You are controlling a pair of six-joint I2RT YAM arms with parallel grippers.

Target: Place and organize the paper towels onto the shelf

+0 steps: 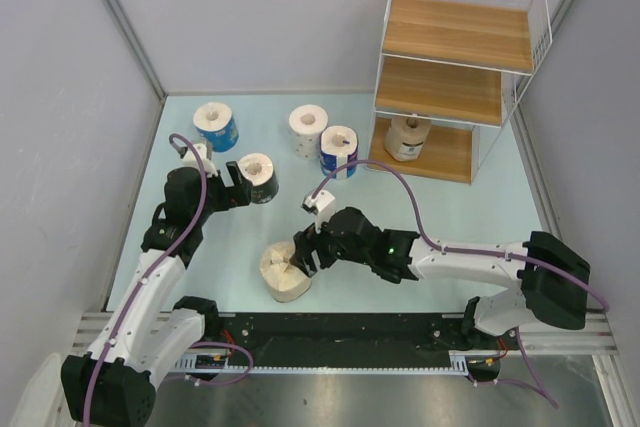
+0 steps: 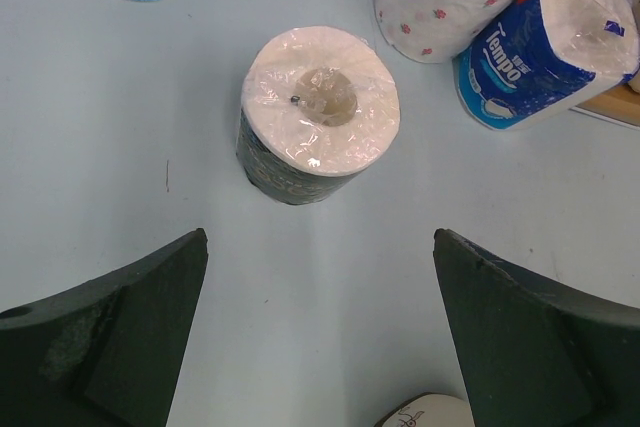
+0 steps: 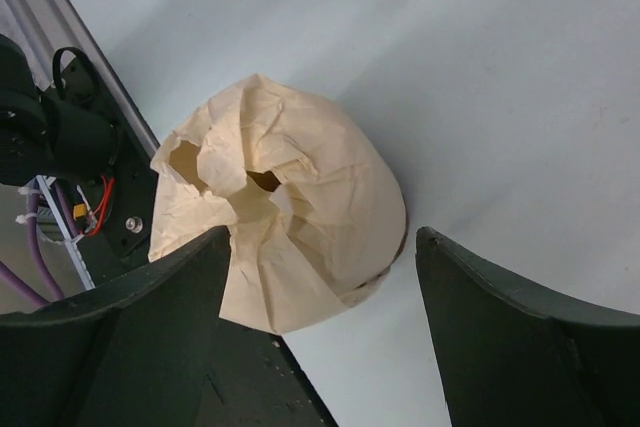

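The shelf [image 1: 455, 72] stands at the back right with a tan-brown roll [image 1: 408, 135] on its bottom board. On the table stand a blue roll [image 1: 215, 125], a white red-speckled roll [image 1: 308, 130], a second blue roll [image 1: 338, 150] and a dark-wrapped roll [image 1: 258, 177]. My left gripper [image 1: 240, 188] is open and empty just left of the dark roll [image 2: 318, 112], apart from it [image 2: 320, 234]. A cream roll [image 1: 285, 272] lies near the front edge. My right gripper [image 1: 303, 252] is open around its near side [image 3: 322, 235], the cream roll [image 3: 290, 207] close to the left finger [image 3: 120, 347].
The black and metal base rail [image 1: 330, 332] runs right in front of the cream roll and shows in the right wrist view [image 3: 60, 147]. Grey walls close in the table at left, back and right. The shelf's upper two boards hold nothing.
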